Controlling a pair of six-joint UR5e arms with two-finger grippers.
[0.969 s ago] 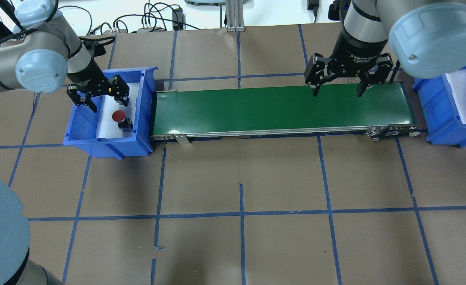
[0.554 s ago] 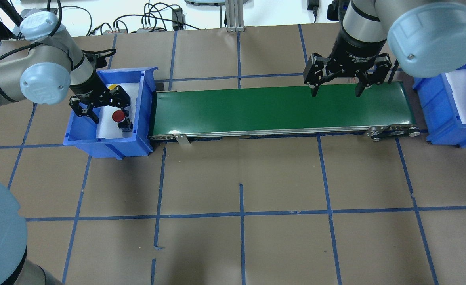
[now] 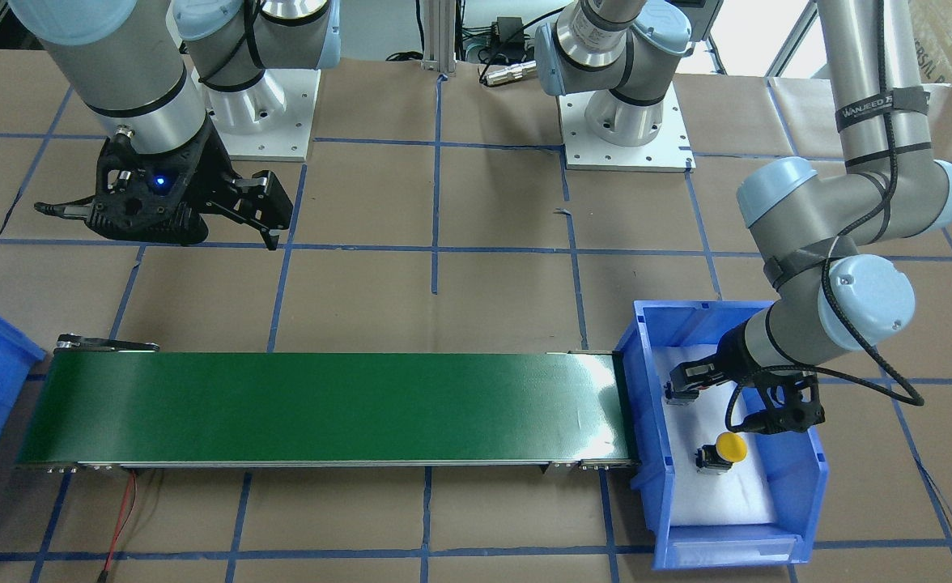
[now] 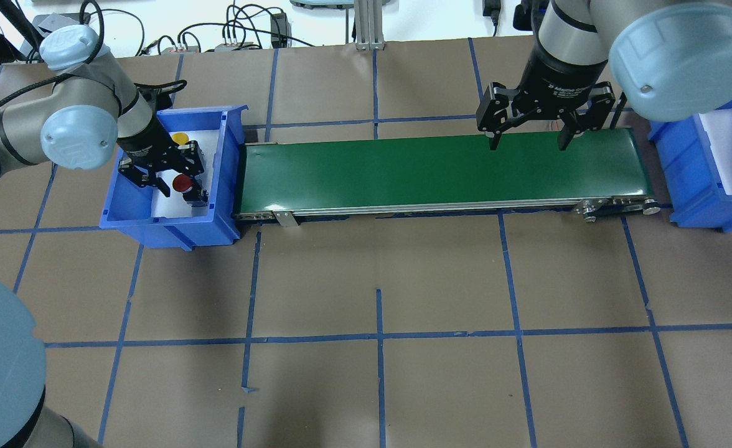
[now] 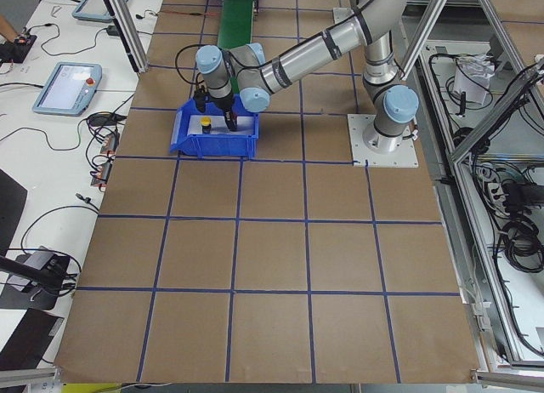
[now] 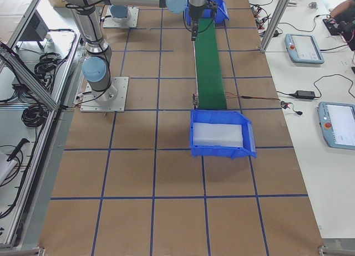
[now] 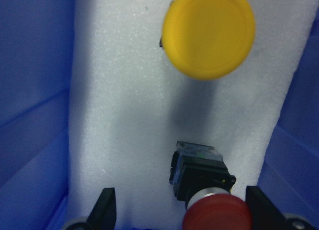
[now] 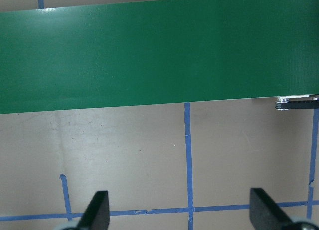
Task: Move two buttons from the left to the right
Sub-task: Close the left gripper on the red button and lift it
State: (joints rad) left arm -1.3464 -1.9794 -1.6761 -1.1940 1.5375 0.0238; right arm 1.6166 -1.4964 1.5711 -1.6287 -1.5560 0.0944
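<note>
The red button (image 4: pixel 183 182) stands upright on white foam in the left blue bin (image 4: pixel 131 211), its black base (image 7: pixel 202 175) under the cap (image 7: pixel 217 216). My left gripper (image 4: pixel 168 176) is open and low in the bin, its fingers (image 7: pixel 104 210) on either side of the red button and not touching it. The yellow button (image 4: pixel 180 137) stands upright further back, also seen as a yellow button (image 3: pixel 731 445) in the front view. My right gripper (image 4: pixel 528 140) hangs open and empty over the right end of the belt.
A green conveyor belt (image 4: pixel 441 168) runs between the left bin and a second blue bin (image 4: pixel 714 162) with white foam at the right. Brown paper with blue tape lines covers the table. Cables lie along the far edge.
My left gripper has moved toward the near side of the bin and come down around the red button, uncovering the yellow one. The right gripper has barely moved.
</note>
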